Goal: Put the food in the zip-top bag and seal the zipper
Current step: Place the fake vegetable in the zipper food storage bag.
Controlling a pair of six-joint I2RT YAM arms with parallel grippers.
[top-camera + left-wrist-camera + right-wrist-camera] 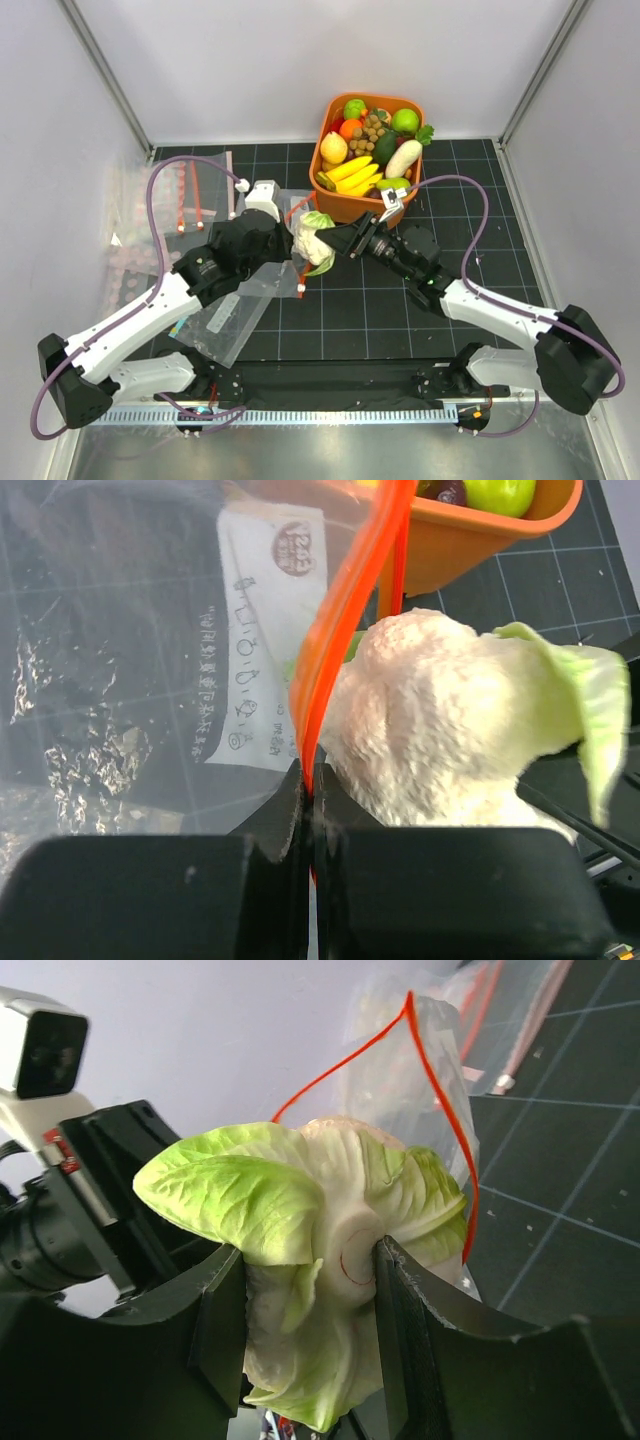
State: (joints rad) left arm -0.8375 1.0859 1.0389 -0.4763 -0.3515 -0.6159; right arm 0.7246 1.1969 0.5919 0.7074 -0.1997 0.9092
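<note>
The food in hand is a white cauliflower (pixel 312 238) with green leaves; my right gripper (pixel 336 241) is shut on it at the mouth of the zip-top bag (pixel 262 283). In the right wrist view, both fingers (pixel 410 1330) press the cauliflower (pixel 330 1220) at its stem, with the zipper (pixel 455 1120) looping open behind it. My left gripper (pixel 310 780) is shut on the red-orange zipper (pixel 340 610), holding one lip up beside the cauliflower (pixel 440 720). The bag's white label (pixel 265 630) shows through the plastic. More food lies in the orange basket (pixel 330 130).
The orange basket (pixel 470 550) stands just behind the bag, holding bananas, a lemon, brown balls and green pieces. Other clear bags (pixel 190 190) lie at the back left by the wall. Side walls close in on both sides.
</note>
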